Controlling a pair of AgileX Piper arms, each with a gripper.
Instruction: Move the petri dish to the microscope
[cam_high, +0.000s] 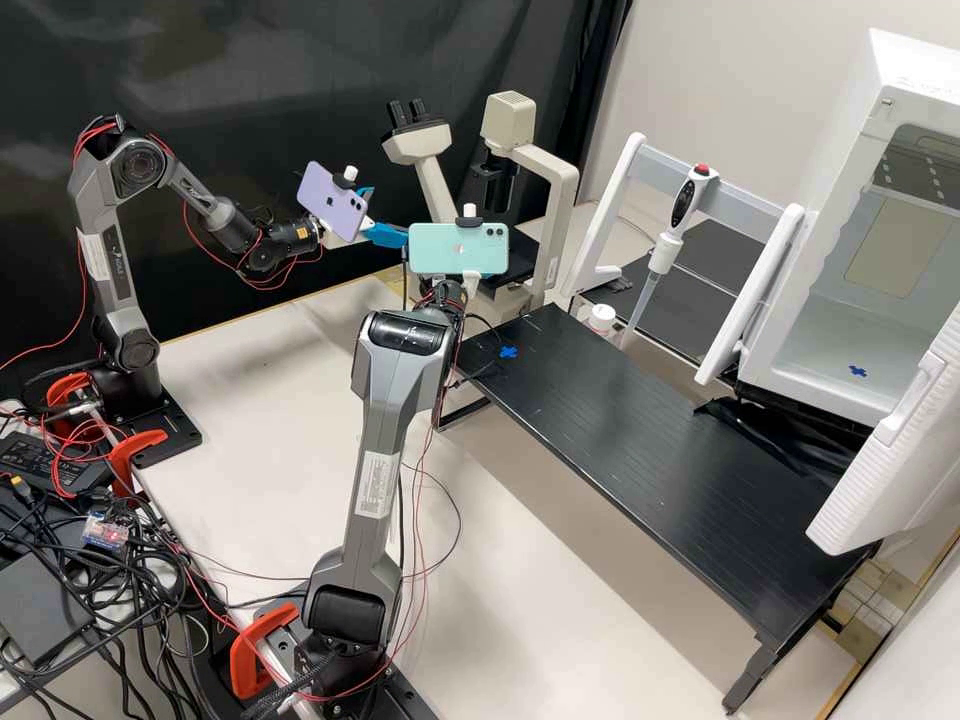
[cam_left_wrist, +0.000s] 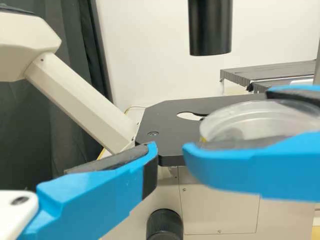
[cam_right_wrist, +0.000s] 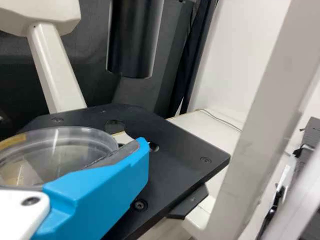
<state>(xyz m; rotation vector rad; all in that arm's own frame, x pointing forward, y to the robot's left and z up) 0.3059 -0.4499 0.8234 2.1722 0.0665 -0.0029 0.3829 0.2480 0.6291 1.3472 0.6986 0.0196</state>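
Right pincer pinches the dish at the microscope stage; whether dish touches stage, cannot tell. Left pincer near the same stage, fingers spread. Black desk beside the microscope. Pipette between microscope and white cabinet.

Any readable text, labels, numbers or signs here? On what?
Nothing legible.
White label on nearer arm: too small.
White label on farther arm: too small.
Pipette display: too small.
Microscope stage: no print visible.
Blue cross on black platform: mark, not text.
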